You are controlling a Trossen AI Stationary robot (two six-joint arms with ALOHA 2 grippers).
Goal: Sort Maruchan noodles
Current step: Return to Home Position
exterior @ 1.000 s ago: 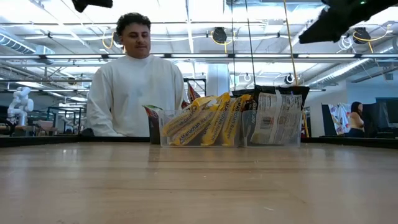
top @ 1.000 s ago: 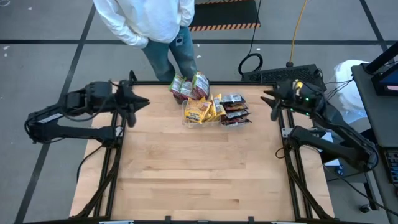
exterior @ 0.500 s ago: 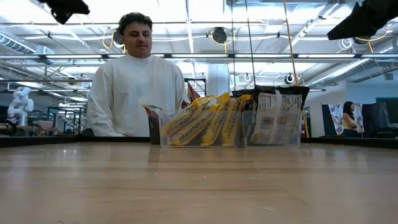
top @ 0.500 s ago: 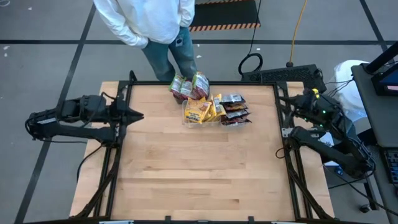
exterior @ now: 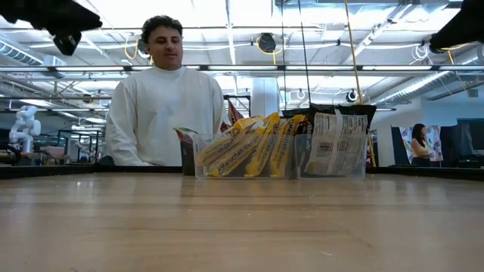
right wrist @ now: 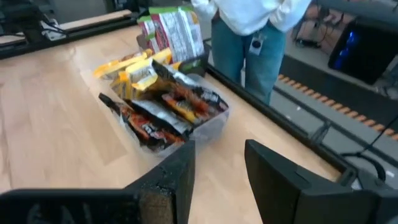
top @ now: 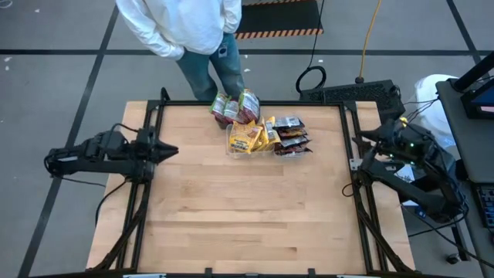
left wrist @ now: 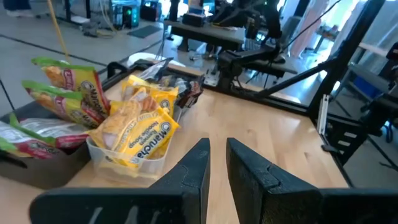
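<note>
The Maruchan noodles stand sorted at the table's far middle. Green-edged packets (top: 235, 108) sit in a dark grey box, yellow packets (top: 248, 137) in a clear tub (left wrist: 124, 163), and dark brown-black packets (top: 292, 137) in a second clear tub (right wrist: 211, 121). My left gripper (top: 160, 150) hovers over the table's left edge, pointing toward the tubs; a narrow gap (left wrist: 217, 163) shows between its fingers, with nothing in it. My right gripper (top: 361, 139) hangs at the table's right edge, open and empty (right wrist: 219, 163).
A person in a white sweater (top: 181, 23) stands just beyond the far edge, behind the box (exterior: 162, 113). Bare wooden tabletop (top: 247, 208) spreads from the tubs to the near edge. Dark frame rails (top: 135, 201) run along the left and right sides.
My left gripper has sunk and drawn back toward the table's left and near edges, tipping closer to level. My right gripper has pulled back toward the table's right edge. The packets and tubs have stayed put.
</note>
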